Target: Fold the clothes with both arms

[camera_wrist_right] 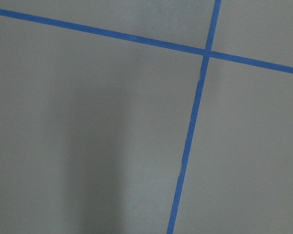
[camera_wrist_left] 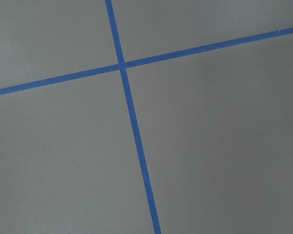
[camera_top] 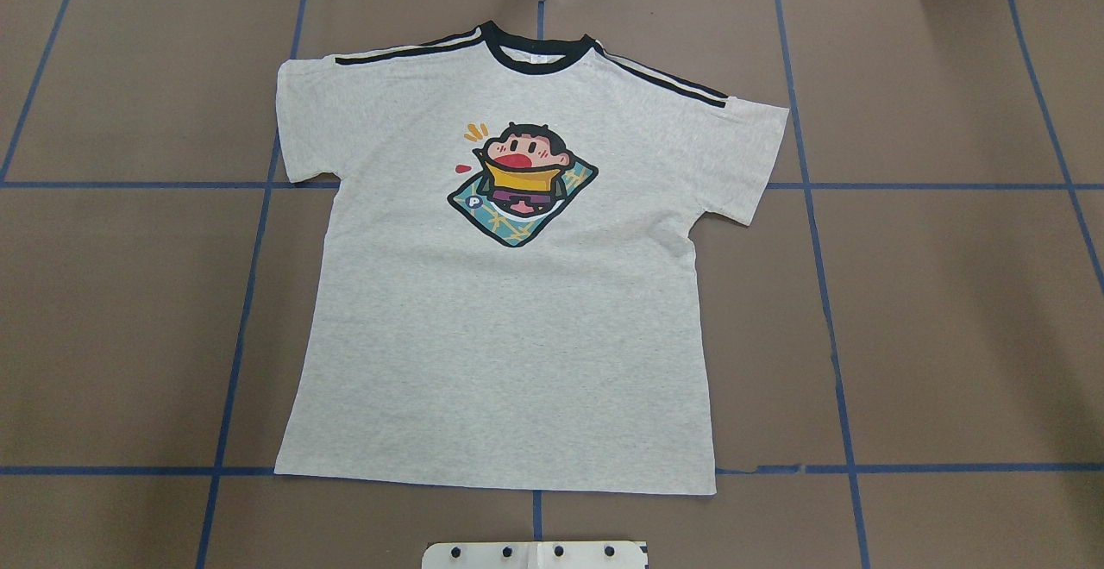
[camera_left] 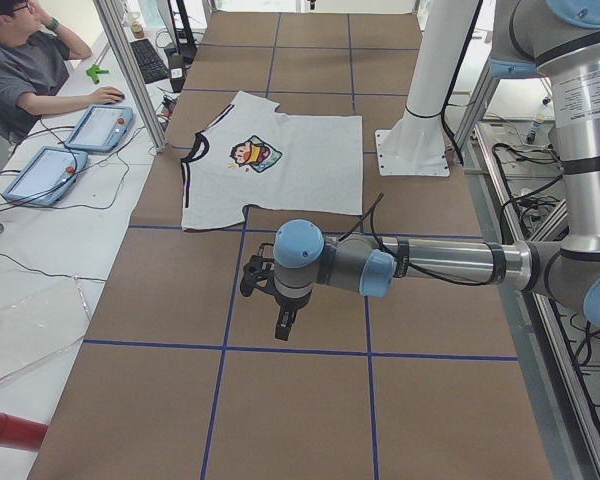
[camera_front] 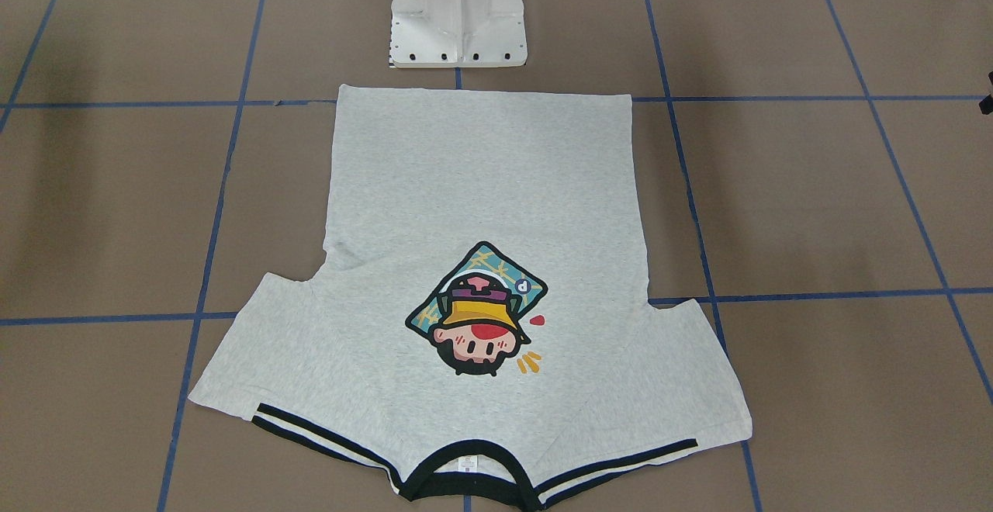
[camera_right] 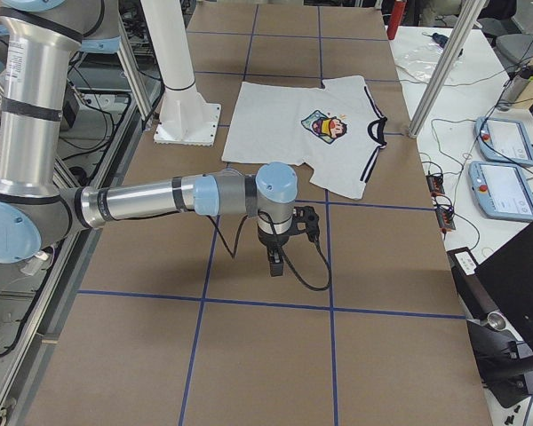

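Starting state: T-shirt (camera_top: 509,310) lies spread flat, print up, on the desk (camera_top: 949,336), with its collar (camera_top: 536,59) away from the robot and its hem (camera_top: 496,476) just short of the white pedestal base (camera_front: 458,23). No fold made yet.

Left claw (camera_left: 285,325) hangs over bare desk well off one side of the shirt, right claw (camera_right: 275,264) likewise off the other. Both show only in the side views, so I cannot tell whether they are spread or closed. Wrist cameras see only blue tape lines (camera_wrist_left: 132,122).

Judgement: bring both claws in together and pinch matching points, left-side sleeve (camera_top: 302,129) and right-side sleeve (camera_top: 746,155). Catch both layers, lift low, and carry evenly so the cloth neither skews nor wrinkles.
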